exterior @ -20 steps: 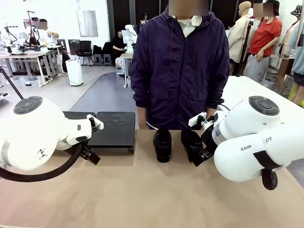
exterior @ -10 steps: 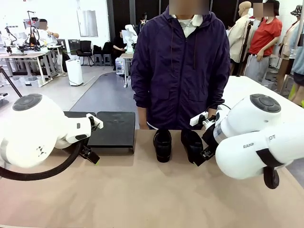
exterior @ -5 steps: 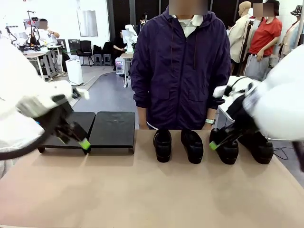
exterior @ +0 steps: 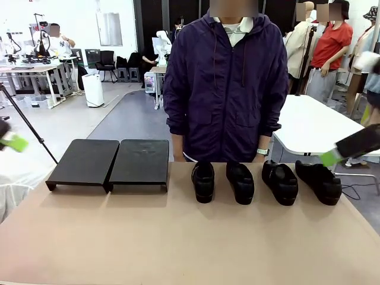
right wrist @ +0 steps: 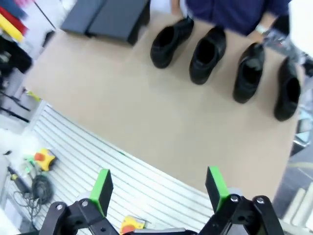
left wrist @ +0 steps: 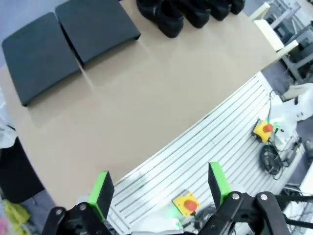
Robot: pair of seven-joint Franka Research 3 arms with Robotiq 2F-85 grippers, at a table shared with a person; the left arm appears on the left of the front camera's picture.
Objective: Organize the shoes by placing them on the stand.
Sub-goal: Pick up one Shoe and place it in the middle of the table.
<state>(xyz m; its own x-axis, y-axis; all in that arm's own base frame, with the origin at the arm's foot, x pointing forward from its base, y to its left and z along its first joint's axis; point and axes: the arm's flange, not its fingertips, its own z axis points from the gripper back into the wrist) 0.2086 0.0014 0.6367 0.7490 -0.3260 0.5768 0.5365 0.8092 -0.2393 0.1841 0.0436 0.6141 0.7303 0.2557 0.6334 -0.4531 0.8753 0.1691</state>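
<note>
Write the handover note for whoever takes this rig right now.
Left gripper: open, empty, raised high above the table.
Right gripper: open, empty, also raised high.
Four glossy black leather shoes stand in a row on the tan table, to the robot's right of the stand, a pair of flat matte-black platforms.
Done: no shoe on the stand yet.
Left: all four shoes onto the stand.

Front: level at the worktop's [exterior: 178, 237] near edge, facing the person [exterior: 225, 89] opposite. Wrists: high above that near edge, looking down. Shared by all: shoes [exterior: 240, 183] and stand [exterior: 139, 160].
</note>
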